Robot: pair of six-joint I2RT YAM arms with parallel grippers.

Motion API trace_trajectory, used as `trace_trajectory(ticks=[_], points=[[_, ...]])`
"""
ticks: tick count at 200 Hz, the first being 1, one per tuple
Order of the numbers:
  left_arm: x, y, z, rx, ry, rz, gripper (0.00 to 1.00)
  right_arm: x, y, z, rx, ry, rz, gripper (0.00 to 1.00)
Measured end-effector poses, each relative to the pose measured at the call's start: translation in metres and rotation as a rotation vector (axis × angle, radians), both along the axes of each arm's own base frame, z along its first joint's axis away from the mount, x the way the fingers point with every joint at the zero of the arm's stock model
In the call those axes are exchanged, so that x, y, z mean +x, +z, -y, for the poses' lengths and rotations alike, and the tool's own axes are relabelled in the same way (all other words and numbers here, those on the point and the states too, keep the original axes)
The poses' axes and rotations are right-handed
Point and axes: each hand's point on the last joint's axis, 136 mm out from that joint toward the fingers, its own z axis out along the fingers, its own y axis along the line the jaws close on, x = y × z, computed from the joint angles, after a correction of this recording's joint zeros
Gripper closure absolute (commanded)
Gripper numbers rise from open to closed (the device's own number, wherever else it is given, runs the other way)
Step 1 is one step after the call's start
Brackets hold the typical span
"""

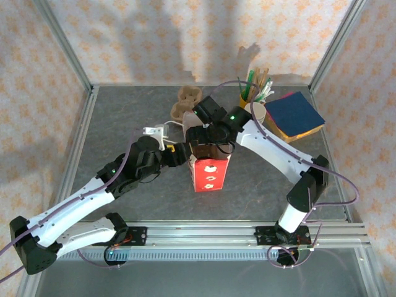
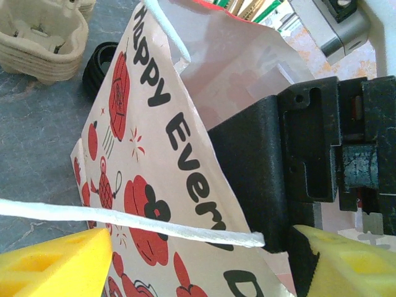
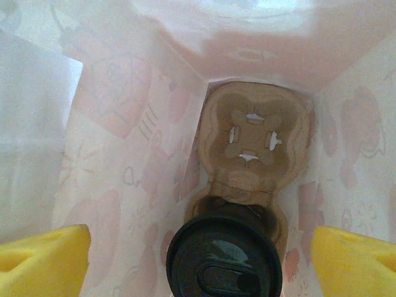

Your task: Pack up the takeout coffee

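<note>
Black-lidded paper cup [image 3: 224, 260], lower centre, sits in brown pulp carrier [image 3: 257, 133] inside red printed paper bag [image 1: 209, 173]. Right gripper [image 3: 199, 263] jaws apart above it; left gripper [image 2: 201, 266] jaws apart astride bag edge.

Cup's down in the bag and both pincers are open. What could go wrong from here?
1. The right pincer hangs inside the red bag above the coffee cup; pulling out crooked could snag the paper and tip it.
2. The white handle cord crosses the open left pincer; retreating may drag the bag.
</note>
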Motion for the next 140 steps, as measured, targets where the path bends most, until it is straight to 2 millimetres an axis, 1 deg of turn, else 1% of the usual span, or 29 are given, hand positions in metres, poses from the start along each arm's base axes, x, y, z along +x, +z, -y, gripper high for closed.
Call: trace_trajectory(ticks=[39, 84, 104, 140], points=[[0.000, 0.013, 0.001, -0.012, -0.007, 0.025, 0.24, 0.000, 0.015, 0.001, 0.034, -0.002, 0.028, 0.09], [-0.002, 0.038, -0.001, -0.044, -0.011, 0.078, 0.24, 0.005, 0.047, -0.001, 0.098, -0.008, 0.094, 0.09], [-0.003, 0.042, -0.004, -0.026, -0.011, 0.088, 0.23, 0.010, 0.070, 0.004, 0.144, -0.025, 0.148, 0.10], [-0.003, 0.046, -0.008, 0.006, -0.006, 0.097, 0.23, 0.011, 0.126, 0.017, 0.244, -0.053, 0.281, 0.09]])
